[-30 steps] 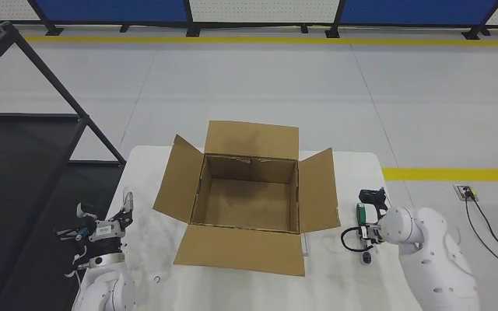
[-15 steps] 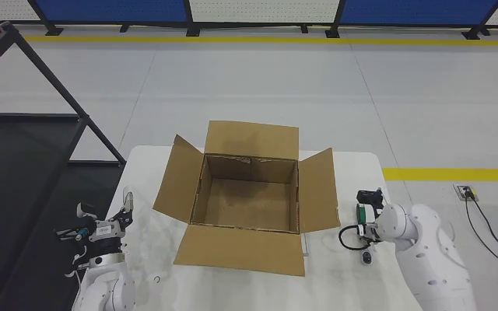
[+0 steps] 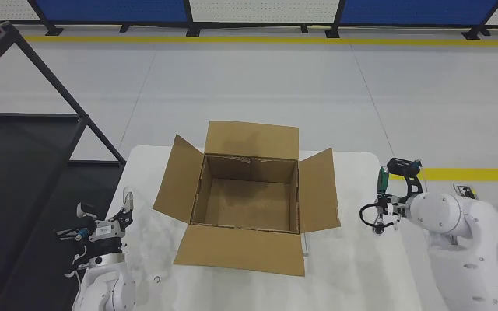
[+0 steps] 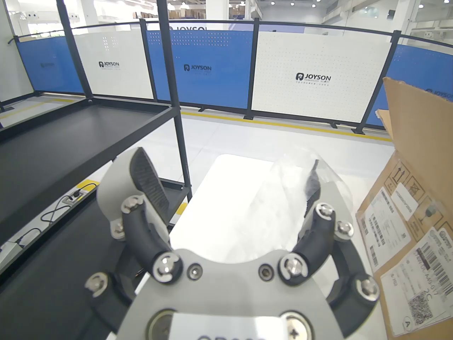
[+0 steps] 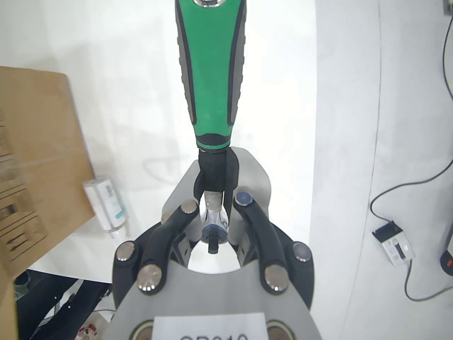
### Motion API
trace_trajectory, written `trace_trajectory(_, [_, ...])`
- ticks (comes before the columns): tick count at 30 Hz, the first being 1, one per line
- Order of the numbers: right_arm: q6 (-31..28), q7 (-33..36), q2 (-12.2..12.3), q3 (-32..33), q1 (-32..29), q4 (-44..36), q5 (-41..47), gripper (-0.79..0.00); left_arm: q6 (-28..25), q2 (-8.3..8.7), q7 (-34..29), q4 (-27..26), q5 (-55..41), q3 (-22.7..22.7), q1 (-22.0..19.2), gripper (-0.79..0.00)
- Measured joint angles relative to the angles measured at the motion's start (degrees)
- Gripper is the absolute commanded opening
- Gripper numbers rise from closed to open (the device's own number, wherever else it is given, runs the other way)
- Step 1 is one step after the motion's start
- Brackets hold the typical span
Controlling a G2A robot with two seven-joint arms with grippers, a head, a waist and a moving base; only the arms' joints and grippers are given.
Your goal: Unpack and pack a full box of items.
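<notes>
Right gripper point(image 5: 214, 178): clamping both fingers tight on the narrow black neck of the green-handled tool point(image 5: 211, 72).
Tool, right wrist view: stretching straight out beyond the fingertips, showing smooth green plastic, wearing ribbed grey strips down both edges and carrying a chrome V-shaped inlay at the far end.
Tool, top view: appearing merely as a slim green bar point(image 3: 381, 180) poking past the fingers, hanging over the white table point(image 3: 350, 264) near its edge, giving away none of that texture.
Left gripper point(image 4: 230, 182): holding its fingers wide apart, gripping nothing.
Left fingers, left wrist view: showing one ribbed black pad point(image 4: 147, 182) on a curved grey metal finger, and hiding the other pad partly behind clear crinkled film point(image 4: 290, 178).
Box point(image 3: 253, 140), top view: standing between the two pairs of fingers, made of brown cardboard, folding four flaps outward and showing inner walls and floor.
Box, left wrist view: rising just beside the film-covered finger, displaying paper labels point(image 4: 407, 249) on its outer wall, hidden from above.
White tube point(image 5: 104, 203), right wrist view: lying on the table off to one side of the clamped fingers, just beside a cardboard flap edge.
Black metal rack point(image 4: 70, 136): standing on the ribbed finger's side, showing flat shelves and thin square posts.
</notes>
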Motion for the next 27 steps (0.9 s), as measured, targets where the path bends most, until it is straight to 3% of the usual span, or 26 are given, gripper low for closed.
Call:
trace_trajectory(5, [-0.4, 2.0, 0.4, 1.6, 0.6, -14.1, 2.1, -0.785, 0.0, 0.00, 0.0, 0.0, 0.0, 0.0, 0.0, 0.000])
trace_trajectory(11, [0.0, 3.0, 0.1, -5.8, 6.0, -22.0, 3.6, -0.785, 0.0, 0.00, 0.0, 0.0, 0.0, 0.0, 0.0, 0.000])
trace_trajectory(17, [1.4, -0.1, -1.4, -20.3, 13.5, -19.8, 3.9, -0.785, 0.0, 0.00, 0.0, 0.0, 0.0, 0.0, 0.0, 0.000])
trace_trajectory(27, [5.2, -7.1, -6.8, -43.9, 27.4, -4.5, 6.3, -0.785, 0.0, 0.00, 0.0, 0.0, 0.0, 0.0, 0.0, 0.000])
